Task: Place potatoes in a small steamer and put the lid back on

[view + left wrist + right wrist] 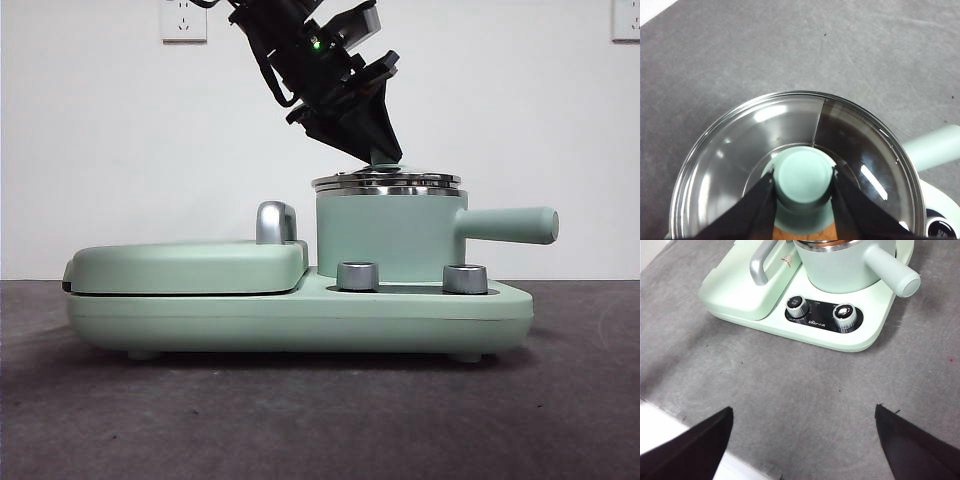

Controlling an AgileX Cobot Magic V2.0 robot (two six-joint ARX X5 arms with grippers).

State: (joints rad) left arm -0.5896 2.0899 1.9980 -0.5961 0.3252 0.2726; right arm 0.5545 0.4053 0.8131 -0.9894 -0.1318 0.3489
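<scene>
The small mint-green steamer [385,235] stands on the appliance base, its side handle [510,225] pointing right. The clear glass lid [385,181] is held over its steel rim, a little off to the left and not yet seated. My left gripper [385,155] comes down from above and is shut on the lid's green knob [804,175], one jaw on each side. An orange-brown patch of the potato [805,234] shows through the glass under the knob. My right gripper [802,440] is open and empty, held above the grey table in front of the appliance. The steamer [840,270] also shows in the right wrist view.
The mint-green base [300,315] carries a flat griddle cover [185,265] with a chrome handle [275,222] on the left. Two steel dials [357,276] [465,278] face forward. The table [790,380] is dark grey, with its edge near the right gripper.
</scene>
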